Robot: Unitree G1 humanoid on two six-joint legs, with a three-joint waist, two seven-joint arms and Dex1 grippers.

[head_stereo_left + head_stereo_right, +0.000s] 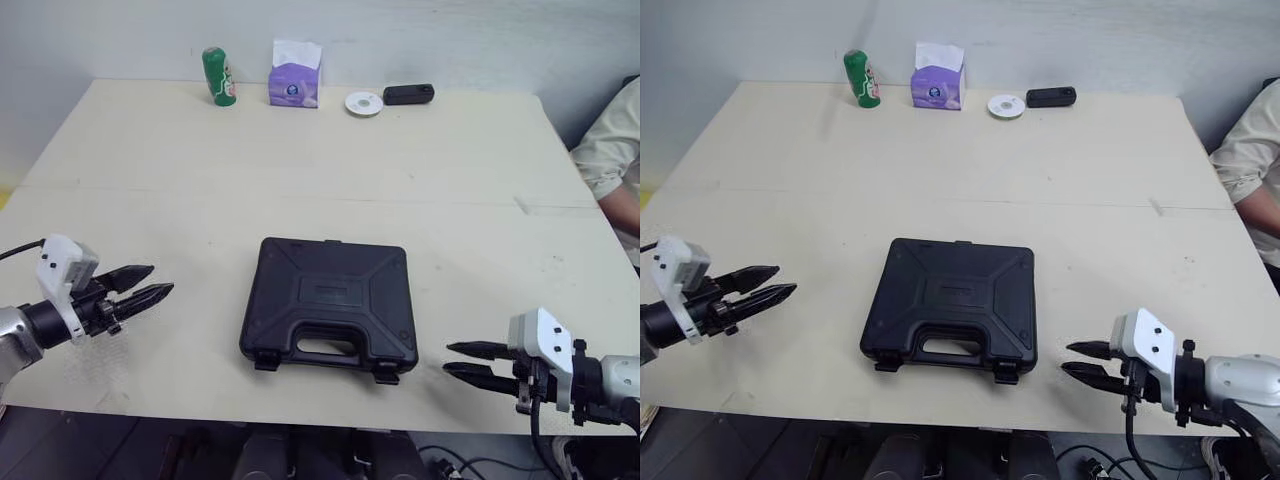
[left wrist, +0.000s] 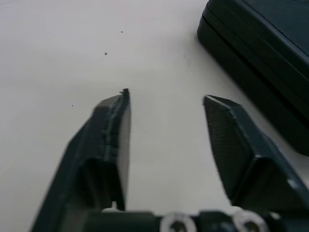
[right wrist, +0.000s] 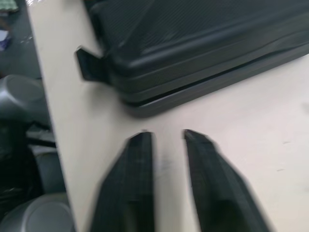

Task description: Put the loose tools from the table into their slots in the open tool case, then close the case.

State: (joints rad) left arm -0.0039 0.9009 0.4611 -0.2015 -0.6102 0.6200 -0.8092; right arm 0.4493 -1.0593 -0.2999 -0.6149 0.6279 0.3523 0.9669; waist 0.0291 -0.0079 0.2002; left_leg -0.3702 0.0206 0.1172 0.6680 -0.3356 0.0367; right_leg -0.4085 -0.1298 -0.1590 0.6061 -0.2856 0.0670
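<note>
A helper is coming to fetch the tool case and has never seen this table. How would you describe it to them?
On the pale table, look near the middle of the front edge. The tool case lies there shut: a flat black box with a handle and two latches, far larger than the small black device in the back row.

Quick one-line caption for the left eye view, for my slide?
Closed black tool case on the table, flanked by the open left gripper and open right gripper.

Black plastic tool case [image 1: 330,310]: lid closed, flat on surface [image 1: 300,180], centred near front edge, handle facing robot.
</note>
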